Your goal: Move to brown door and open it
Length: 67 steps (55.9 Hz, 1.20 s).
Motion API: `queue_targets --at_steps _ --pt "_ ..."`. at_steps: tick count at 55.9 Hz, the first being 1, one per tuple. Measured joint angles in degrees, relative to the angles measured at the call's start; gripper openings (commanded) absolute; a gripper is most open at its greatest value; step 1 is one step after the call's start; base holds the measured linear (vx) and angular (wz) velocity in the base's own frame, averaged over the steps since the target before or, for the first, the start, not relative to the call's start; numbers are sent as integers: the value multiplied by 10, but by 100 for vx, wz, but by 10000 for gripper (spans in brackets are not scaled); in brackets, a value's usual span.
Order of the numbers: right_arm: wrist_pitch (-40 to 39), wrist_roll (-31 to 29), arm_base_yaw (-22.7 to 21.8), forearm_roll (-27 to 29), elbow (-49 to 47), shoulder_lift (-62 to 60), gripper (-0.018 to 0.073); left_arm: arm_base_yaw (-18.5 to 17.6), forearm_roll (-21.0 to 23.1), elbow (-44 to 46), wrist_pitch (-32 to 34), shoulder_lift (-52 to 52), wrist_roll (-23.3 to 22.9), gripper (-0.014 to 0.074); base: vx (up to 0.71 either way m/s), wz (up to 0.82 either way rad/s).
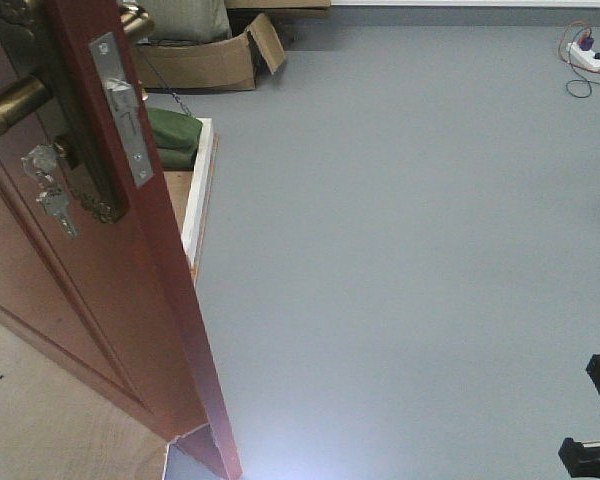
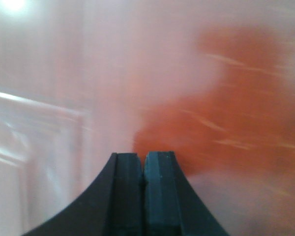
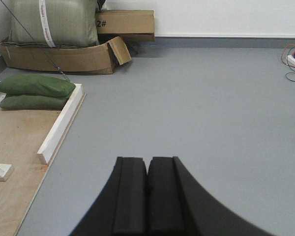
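The brown door (image 1: 70,300) fills the left of the front view, swung open with its edge towards me. Its metal latch plate (image 1: 122,110) shows on the edge. A brass handle (image 1: 15,103) sticks out on the near face, with keys (image 1: 50,190) hanging in the lock below it. My left gripper (image 2: 143,158) is shut and empty, very close to a blurred reddish surface (image 2: 246,108). My right gripper (image 3: 147,162) is shut and empty above the grey floor (image 3: 201,113); part of the right arm (image 1: 595,420) shows at the front view's bottom right.
A wooden platform with a white rim (image 3: 59,125) lies left, with green sandbags (image 3: 34,91) on it. Cardboard boxes (image 3: 64,56) and a large sack (image 3: 51,22) stand at the back left. A power strip with cables (image 3: 294,61) lies far right.
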State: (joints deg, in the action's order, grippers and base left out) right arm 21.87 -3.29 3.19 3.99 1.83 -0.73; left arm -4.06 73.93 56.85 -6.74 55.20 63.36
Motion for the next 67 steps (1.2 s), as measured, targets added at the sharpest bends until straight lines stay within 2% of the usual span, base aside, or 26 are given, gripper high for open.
queue_targets --at_steps 67 --pt "0 0 0 0 0 0 0 -1 0 0 -8 1 0 -3 17 -2"
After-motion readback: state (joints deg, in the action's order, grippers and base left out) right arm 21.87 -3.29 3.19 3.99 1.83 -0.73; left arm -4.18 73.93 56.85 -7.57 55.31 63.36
